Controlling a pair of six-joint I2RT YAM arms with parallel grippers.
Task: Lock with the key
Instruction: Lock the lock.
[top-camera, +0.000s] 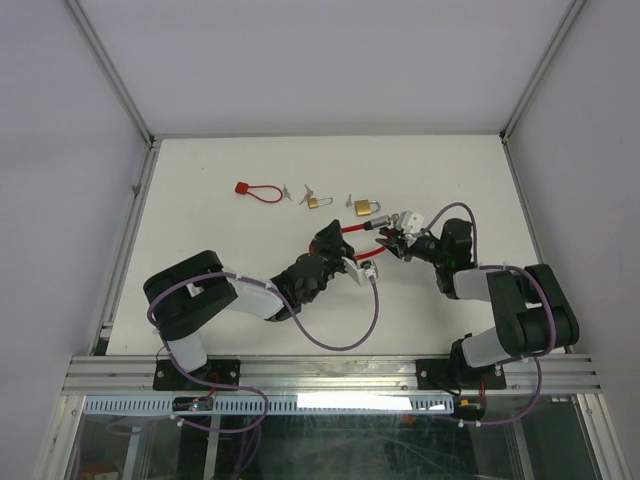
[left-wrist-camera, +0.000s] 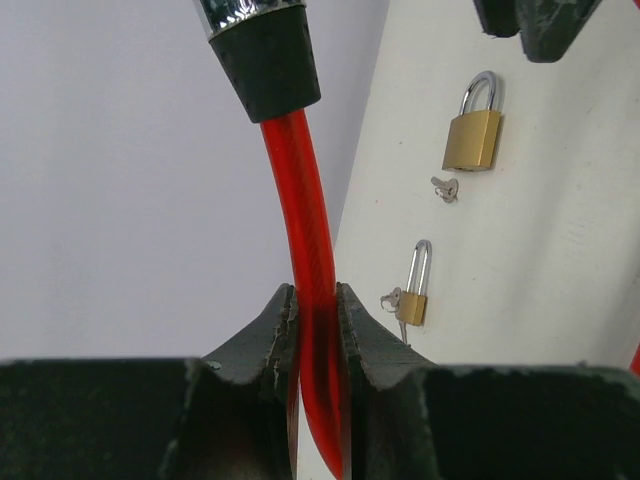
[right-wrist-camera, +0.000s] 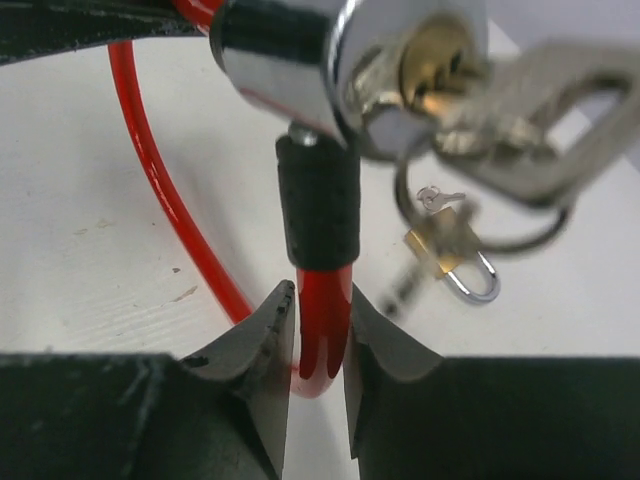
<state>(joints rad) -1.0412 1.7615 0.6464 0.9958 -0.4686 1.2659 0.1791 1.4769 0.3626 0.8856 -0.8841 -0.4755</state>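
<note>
Step in hand: key at the lock, turning not done yet, as far as I can judge. The red cable lock (top-camera: 356, 231) is held up off the surface (top-camera: 250, 280) between the two arms, mid-surface. Left jaws are clamped on the red cable partway along its length. Right jaws are opening around the cable just under the black sleeve (right-wrist-camera: 318, 205). The chrome lock body (right-wrist-camera: 290, 60) sits right above them, with the brass keyhole (right-wrist-camera: 432, 62) facing the camera. The key (right-wrist-camera: 545, 100) on its ring is at the keyhole and looks inserted, but it's blurred, so I'm not certain.

Next move probably: right jaws move off the cable and take the key's flat head to twist it, while the left jaws hold the cable steady. Two brass padlocks (top-camera: 364, 207) and a spare cable lock (top-camera: 258, 190) lie further back, untouched.
</note>
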